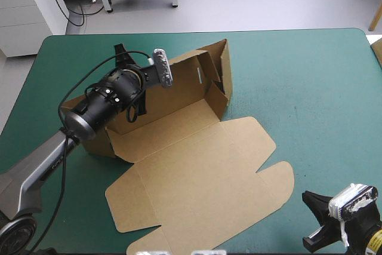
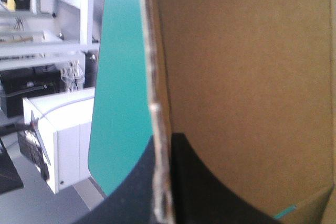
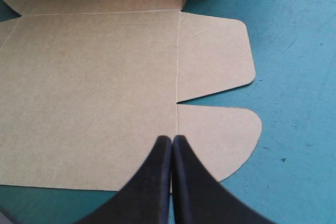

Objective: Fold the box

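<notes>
The brown box (image 1: pixel 197 171) lies in the middle of the table. Its long back wall and both end walls (image 1: pixel 219 79) are raised. The base and the lid with its rounded flaps (image 3: pixel 212 56) lie flat toward the near edge. My left gripper (image 2: pixel 164 142) is at the back wall's left part, shut on the wall's upper edge: one black finger is on the outer side and one on the brown inner face. My right gripper (image 3: pixel 172 140) is shut with nothing in it. It is low at the near right corner (image 1: pixel 316 222), pointing at the lid's nearest flap (image 3: pixel 218 140).
The teal-green cover (image 1: pixel 310 88) runs wide from the right of the box to the table's right edge. A narrower strip lies between the back wall and the far edge.
</notes>
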